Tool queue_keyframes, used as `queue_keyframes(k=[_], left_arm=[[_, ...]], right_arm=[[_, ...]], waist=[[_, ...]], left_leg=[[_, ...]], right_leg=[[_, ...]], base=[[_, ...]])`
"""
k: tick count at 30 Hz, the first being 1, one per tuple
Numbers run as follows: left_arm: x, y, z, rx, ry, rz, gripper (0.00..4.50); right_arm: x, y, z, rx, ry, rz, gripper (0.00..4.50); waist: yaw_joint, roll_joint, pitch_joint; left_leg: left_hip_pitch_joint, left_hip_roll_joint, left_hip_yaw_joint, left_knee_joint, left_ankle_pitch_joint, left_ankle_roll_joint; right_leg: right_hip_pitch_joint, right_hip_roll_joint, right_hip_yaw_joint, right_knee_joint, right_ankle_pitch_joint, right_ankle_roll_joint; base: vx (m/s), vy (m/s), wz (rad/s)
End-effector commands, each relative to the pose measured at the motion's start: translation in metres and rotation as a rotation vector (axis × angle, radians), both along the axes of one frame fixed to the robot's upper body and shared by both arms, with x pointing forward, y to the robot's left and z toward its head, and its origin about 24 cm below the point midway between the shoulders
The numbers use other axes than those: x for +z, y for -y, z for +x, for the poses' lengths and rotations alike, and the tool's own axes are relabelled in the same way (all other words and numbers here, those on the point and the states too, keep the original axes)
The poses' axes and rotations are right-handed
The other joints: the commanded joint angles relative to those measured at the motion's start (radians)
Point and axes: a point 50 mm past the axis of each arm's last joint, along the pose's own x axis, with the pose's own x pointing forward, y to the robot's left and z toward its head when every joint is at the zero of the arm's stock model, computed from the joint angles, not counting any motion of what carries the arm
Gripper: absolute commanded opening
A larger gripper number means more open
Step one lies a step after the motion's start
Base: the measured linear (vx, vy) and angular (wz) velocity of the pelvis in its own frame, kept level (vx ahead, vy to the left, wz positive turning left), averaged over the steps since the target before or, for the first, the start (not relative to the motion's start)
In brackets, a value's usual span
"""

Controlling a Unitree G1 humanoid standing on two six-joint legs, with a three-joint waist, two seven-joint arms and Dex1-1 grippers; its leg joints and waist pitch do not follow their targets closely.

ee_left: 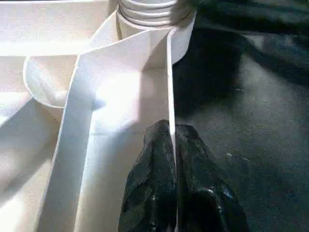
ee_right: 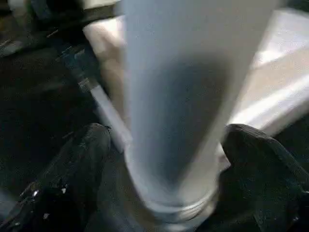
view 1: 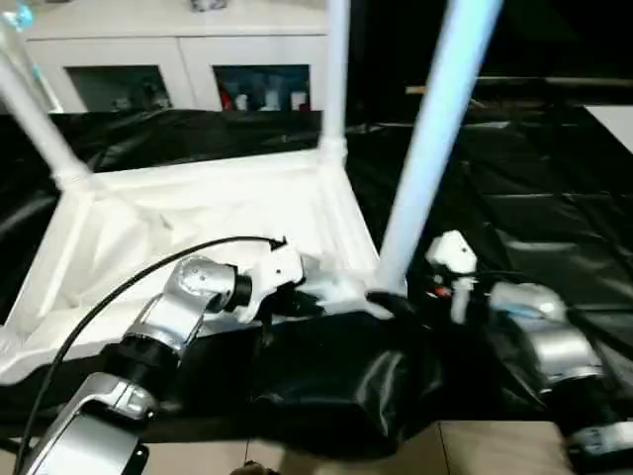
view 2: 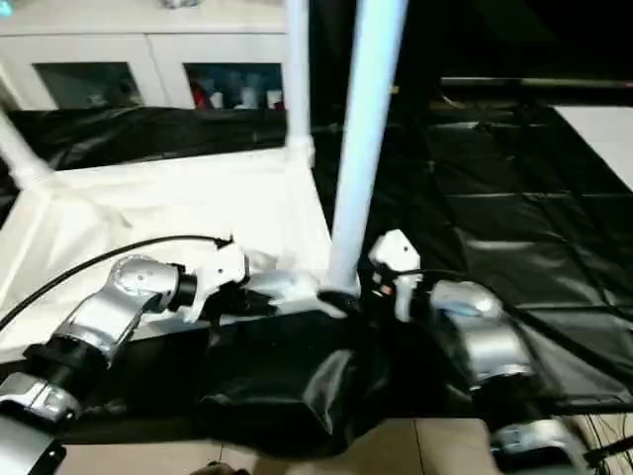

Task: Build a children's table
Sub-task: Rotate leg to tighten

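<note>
The white tabletop [view 1: 148, 218] lies upside down on a black sheet. Three white legs stand up from its corners: the far left leg [view 1: 35, 119], the far right leg [view 1: 336, 69] and the near right leg [view 1: 435, 139]. My left gripper [view 1: 297, 297] is shut on the tabletop's raised rim [ee_left: 170, 87], just short of the near right corner socket [ee_left: 149, 14]. At the base of the near right leg [ee_right: 174, 96], my right gripper [view 1: 391, 297] holds it with one black finger on each side.
The black plastic sheet [view 1: 514, 198] covers the work surface and bunches up in front of the tabletop. A white cabinet with glass doors [view 1: 178, 59] stands behind. A black cable [view 1: 119, 287] arcs over my left arm. A light tiled floor borders the near side.
</note>
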Motion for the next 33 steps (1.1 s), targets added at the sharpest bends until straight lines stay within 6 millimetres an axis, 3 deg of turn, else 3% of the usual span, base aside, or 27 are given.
queue_keyframes(k=[1,12,13,23,33], left_arm=[[0.002,0.004,-0.004,-0.053,-0.011,0.005,0.00],[0.002,0.002,-0.007,-0.049,-0.011,0.009,0.00],[0.002,0.002,-0.007,-0.049,-0.014,0.009,0.00],[0.002,0.001,-0.007,-0.041,-0.011,0.015,0.00],[0.002,0.000,-0.006,-0.031,-0.013,0.017,0.00]], right_arm=[[-0.002,-0.004,-0.003,0.076,-0.014,-0.048,4.02],[-0.003,-0.015,0.009,0.080,0.017,-0.065,4.02],[-0.004,-0.016,0.009,0.085,0.018,-0.075,3.77],[-0.006,-0.016,0.010,0.086,0.011,-0.057,2.91],[-0.011,-0.017,0.009,0.058,0.003,-0.039,2.73]], waist=[[0.002,-0.007,-0.068],[0.003,-0.010,-0.071],[0.004,-0.011,-0.071],[0.005,-0.011,-0.072],[0.004,-0.009,-0.072]], left_leg=[[0.020,0.045,-0.020,-0.062,-0.174,0.079],[0.019,0.044,-0.020,-0.059,-0.140,0.086],[0.020,0.044,-0.020,-0.059,-0.140,0.086],[0.019,0.042,-0.019,-0.057,-0.137,0.089],[0.019,0.042,-0.020,-0.058,-0.151,0.083]], right_leg=[[0.042,-0.059,0.039,-0.064,-0.012,-0.280],[0.041,-0.057,0.038,-0.059,0.003,-0.283],[0.040,-0.057,0.038,-0.060,0.002,-0.282],[0.041,-0.056,0.038,-0.058,0.005,-0.282],[0.041,-0.056,0.038,-0.059,-0.004,-0.281]], base=[[0.000,0.000,0.00],[0.000,0.000,0.00],[0.000,0.000,0.00],[0.000,0.000,0.00],[0.000,0.000,0.00]])
